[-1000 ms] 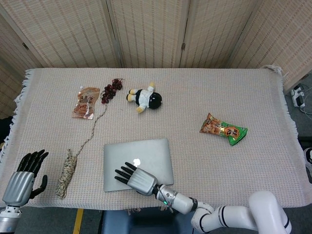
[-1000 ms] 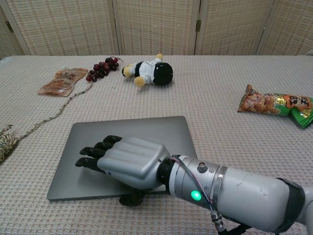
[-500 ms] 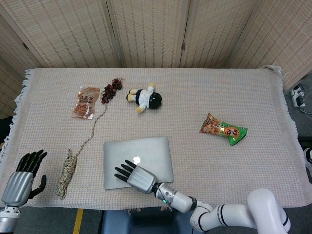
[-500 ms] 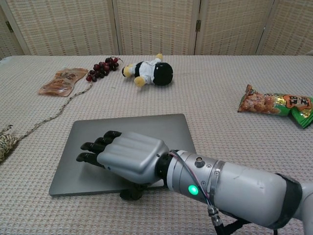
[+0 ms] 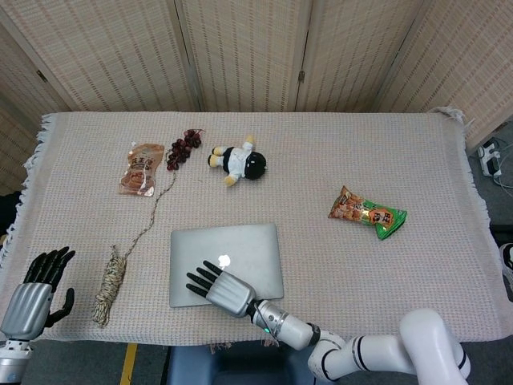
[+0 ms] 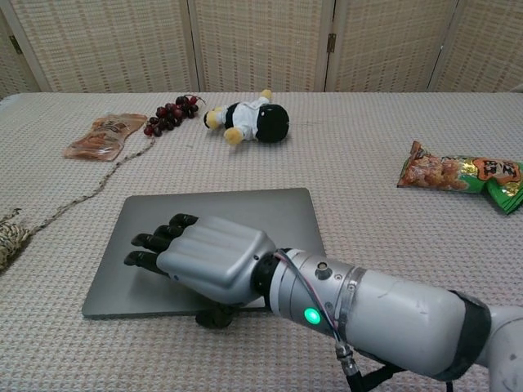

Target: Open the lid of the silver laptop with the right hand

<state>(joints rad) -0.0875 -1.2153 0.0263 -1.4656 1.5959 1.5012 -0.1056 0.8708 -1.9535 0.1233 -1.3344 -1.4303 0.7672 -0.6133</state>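
Silver laptop (image 5: 227,253) lies near table edge, centre-left, lid closed. Right hand (image 6: 208,261) has crept slightly left over lid, fingers extended flat, thumb hooked at near edge; grasps nothing yet. Lift seems imminent. Left hand (image 5: 30,295) idle, released.

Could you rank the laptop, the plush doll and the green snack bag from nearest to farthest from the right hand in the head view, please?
From the right hand:
1. Laptop, directly beneath it.
2. Plush doll, farther back.
3. Green snack bag, far right.
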